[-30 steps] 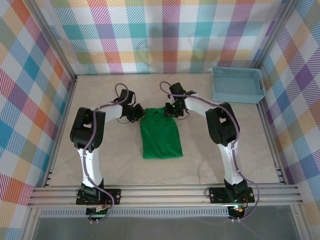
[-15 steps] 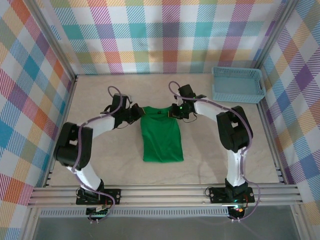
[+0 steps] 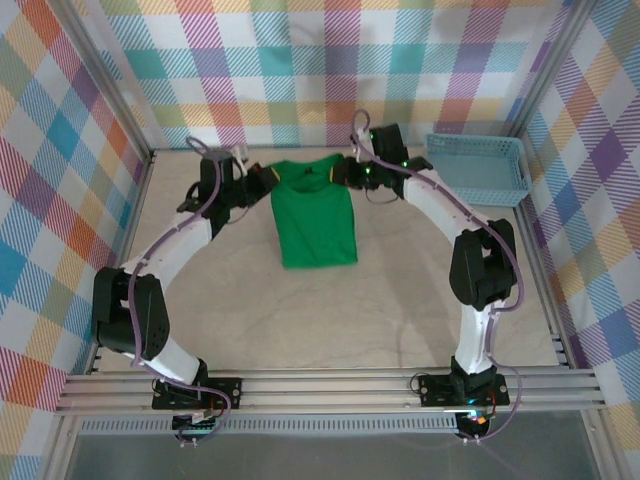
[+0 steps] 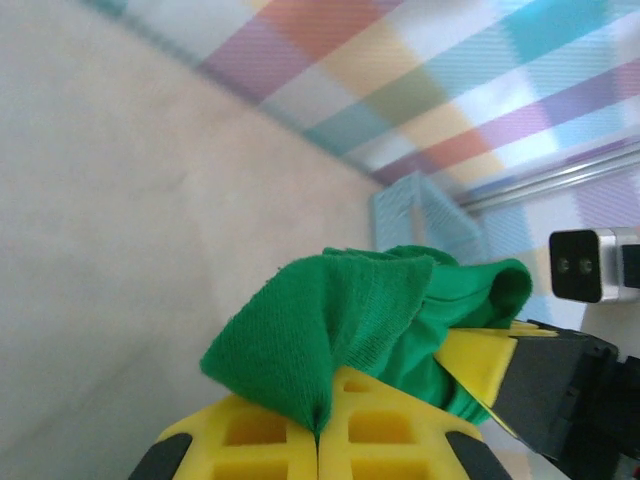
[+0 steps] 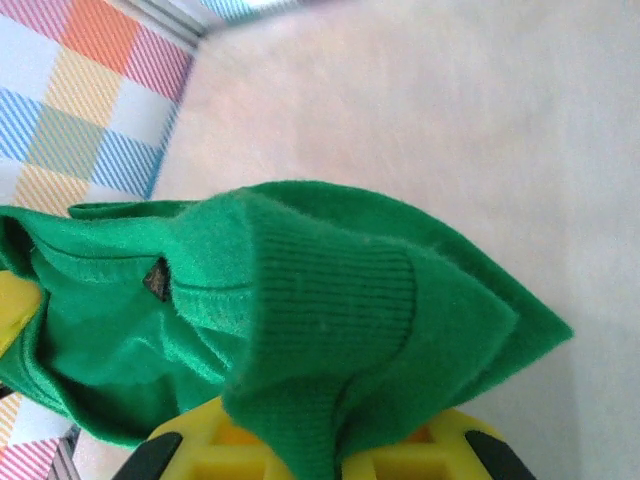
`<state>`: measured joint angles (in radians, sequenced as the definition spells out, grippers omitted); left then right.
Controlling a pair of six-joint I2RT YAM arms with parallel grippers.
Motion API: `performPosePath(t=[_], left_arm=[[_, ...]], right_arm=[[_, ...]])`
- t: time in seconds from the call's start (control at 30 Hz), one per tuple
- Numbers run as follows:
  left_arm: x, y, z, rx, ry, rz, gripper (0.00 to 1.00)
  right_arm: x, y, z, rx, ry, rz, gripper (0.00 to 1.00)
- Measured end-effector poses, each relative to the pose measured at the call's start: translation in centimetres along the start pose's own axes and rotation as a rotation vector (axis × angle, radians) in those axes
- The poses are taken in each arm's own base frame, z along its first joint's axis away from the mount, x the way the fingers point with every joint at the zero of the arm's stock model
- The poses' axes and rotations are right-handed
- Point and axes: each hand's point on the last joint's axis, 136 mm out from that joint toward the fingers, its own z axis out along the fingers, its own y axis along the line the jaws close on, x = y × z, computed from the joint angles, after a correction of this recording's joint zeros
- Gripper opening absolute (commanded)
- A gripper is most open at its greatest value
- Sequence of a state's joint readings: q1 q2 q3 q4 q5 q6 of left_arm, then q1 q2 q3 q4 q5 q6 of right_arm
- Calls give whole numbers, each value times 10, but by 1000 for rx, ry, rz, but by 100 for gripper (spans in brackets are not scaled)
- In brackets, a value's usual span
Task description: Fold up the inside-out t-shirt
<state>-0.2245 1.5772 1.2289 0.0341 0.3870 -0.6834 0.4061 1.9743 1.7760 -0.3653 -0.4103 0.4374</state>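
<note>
While both grippers pinch its collar end, the t-shirt [image 3: 313,215] spans between them at the far side of the table [image 3: 400,310], its hem trailing toward the near side. The left gripper [image 3: 258,183] has its jaws pressed fully together on a small peak of cloth at the left shoulder. The right gripper [image 3: 352,172] is likewise clamped, on a thicker bunch at the right shoulder. The thin left pinch looks likelier to slip if the arms pull apart or lift unevenly, dropping that corner and skewing the fold. A wide swing of the right arm could also knock the blue basket [image 3: 476,170] just beside it.
</note>
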Motion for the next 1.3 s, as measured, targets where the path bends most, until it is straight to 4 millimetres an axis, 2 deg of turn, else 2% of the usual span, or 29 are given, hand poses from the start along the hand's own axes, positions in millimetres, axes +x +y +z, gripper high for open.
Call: performPosePath(t=[0.07,0.13,0.2,0.3,0.37,0.4,0.5,0.57,0.63,0.7,0.8,0.9,1.03,1.3], left_arm=[[-27,-24,-3,43,-51,44,0],[-42,-38,-7,69,-85,77,0],[-47,-43,-9,86,-98,101,0],[-37,-36,-7,95,-81,118,0],[-16,-19,-7,82,-44,109,0],[-2,-8,-7,72,-19,101,0],[51,26,-12,29,69,68,0],[89,39,-20,11,126,61,0],[128,40,-34,16,183,73,0],[157,32,-49,45,216,103,0],[187,21,-74,94,227,136,0],[197,30,-89,80,199,121,0],[198,52,-90,-2,167,85,0],[206,70,-53,-122,246,49,0]], right_arm=[[-34,14,-5,-25,-67,-51,0],[-56,21,-10,-38,-112,-84,1],[-67,24,-13,-45,-134,-99,3],[-62,22,-11,-56,-122,-95,5],[-46,12,-4,-56,-96,-82,5],[-30,3,0,-51,-68,-65,5],[30,-23,11,-34,41,0,5],[71,-36,13,-22,108,40,5],[114,-45,3,-5,168,86,6],[143,-44,-12,1,193,108,7],[166,-30,-39,-13,184,98,7],[177,-17,-52,-36,171,88,7],[186,-20,-49,-25,192,121,6],[203,-55,-32,108,239,209,10]])
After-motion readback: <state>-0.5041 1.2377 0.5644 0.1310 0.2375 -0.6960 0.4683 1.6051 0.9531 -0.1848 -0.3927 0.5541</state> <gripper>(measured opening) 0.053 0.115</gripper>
